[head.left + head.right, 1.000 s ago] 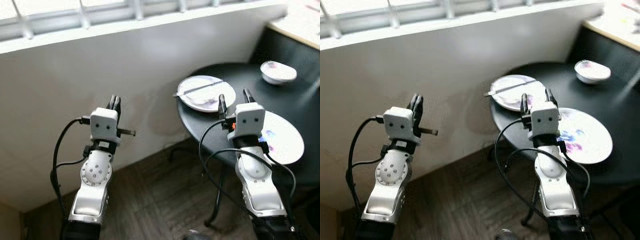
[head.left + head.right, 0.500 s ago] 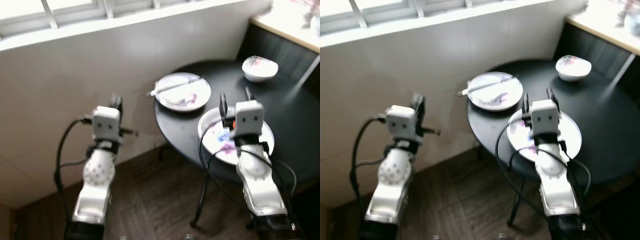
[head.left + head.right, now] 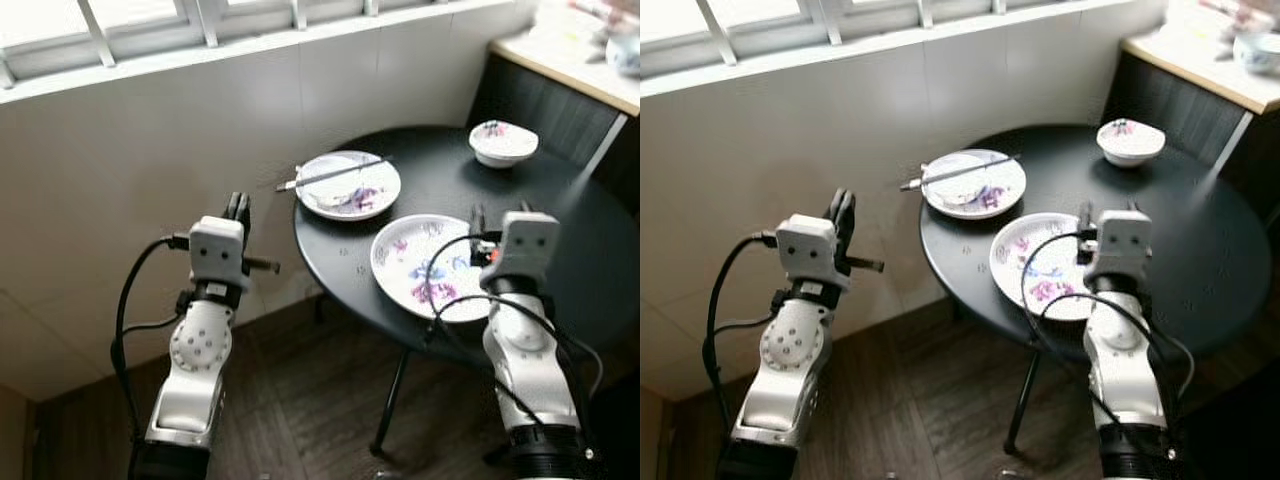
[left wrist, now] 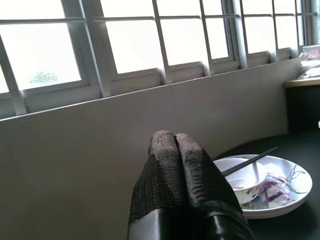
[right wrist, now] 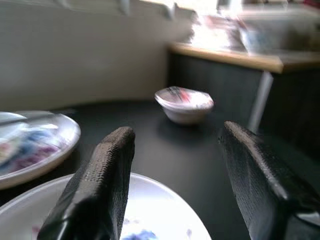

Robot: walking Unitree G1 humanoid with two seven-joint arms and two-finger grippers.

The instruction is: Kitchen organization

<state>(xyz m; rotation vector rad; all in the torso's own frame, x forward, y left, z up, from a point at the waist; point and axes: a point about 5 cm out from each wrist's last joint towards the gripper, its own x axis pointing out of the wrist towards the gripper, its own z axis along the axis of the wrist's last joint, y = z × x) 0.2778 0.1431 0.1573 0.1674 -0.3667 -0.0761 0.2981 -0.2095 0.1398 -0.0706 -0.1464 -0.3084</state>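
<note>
Hovering — right gripper (image 5: 175, 175) spread over plate (image 3: 425, 265).

Two flowered white plates (image 3: 432, 264) and a bowl (image 3: 503, 141) lie flat.

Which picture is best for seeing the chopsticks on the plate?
The left eye view: the chopsticks show whole, lying across the far plate, one end poking past its rim. The right eye view shows the same. The left wrist view has them partly behind the shut left pincer. In the right wrist view they are blurred.
</note>
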